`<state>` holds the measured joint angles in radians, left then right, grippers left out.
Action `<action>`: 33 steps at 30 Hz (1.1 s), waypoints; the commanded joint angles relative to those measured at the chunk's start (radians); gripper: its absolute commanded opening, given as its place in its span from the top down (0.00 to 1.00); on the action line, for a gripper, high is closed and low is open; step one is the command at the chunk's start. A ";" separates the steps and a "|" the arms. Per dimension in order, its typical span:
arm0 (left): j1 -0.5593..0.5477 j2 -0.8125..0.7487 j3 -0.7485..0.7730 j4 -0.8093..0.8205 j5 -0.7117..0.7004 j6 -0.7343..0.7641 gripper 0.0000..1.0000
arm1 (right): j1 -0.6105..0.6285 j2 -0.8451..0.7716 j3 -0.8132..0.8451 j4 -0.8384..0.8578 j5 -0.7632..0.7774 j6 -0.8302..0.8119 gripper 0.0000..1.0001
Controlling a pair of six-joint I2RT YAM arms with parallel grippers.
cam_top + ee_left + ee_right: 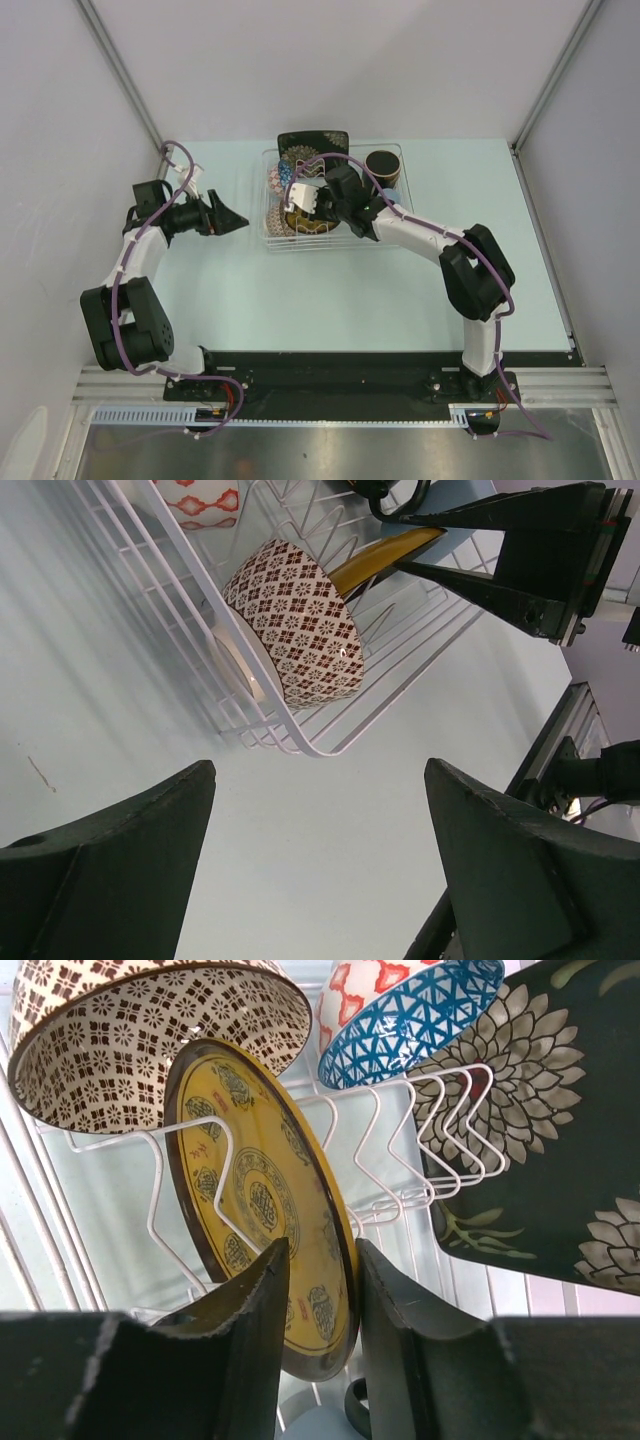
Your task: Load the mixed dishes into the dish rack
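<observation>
The dish rack (300, 247) sits at mid-table and holds the mixed dishes. The small yellow dark-rimmed plate (260, 1190) stands on edge between wire dividers (160, 1190). My right gripper (322, 1255) straddles its lower rim with the jaws open, the left finger standing off the plate's face. Beside the plate lean the beige patterned bowl (130, 1040) and the blue patterned bowl (420, 1020). The black floral square plate (540, 1140) stands at the rack's far side. The dark mug (381, 163) is at the rack's back right. My left gripper (238, 222) hovers open and empty to the left of the rack.
In the left wrist view the rack's corner (300, 745) with the beige bowl (300, 620) lies just ahead over bare table. The right arm (430, 240) reaches over the rack from the right. Grey walls enclose the table on three sides.
</observation>
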<state>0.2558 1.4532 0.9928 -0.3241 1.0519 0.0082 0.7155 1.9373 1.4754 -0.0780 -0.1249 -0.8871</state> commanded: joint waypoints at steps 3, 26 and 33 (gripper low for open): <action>0.010 -0.030 0.009 0.000 0.037 0.030 0.09 | -0.005 -0.079 -0.004 0.027 0.034 0.051 0.59; -0.029 -0.089 0.049 -0.004 -0.068 0.019 0.08 | -0.255 -0.385 -0.059 -0.381 0.225 0.975 0.00; -0.170 -0.149 0.033 0.000 -0.243 0.059 0.06 | -0.257 -0.422 -0.104 -0.422 0.188 0.990 0.00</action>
<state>0.1379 1.3548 1.0046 -0.3439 0.8898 0.0357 0.4435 1.5631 1.3884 -0.4805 0.0982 0.0307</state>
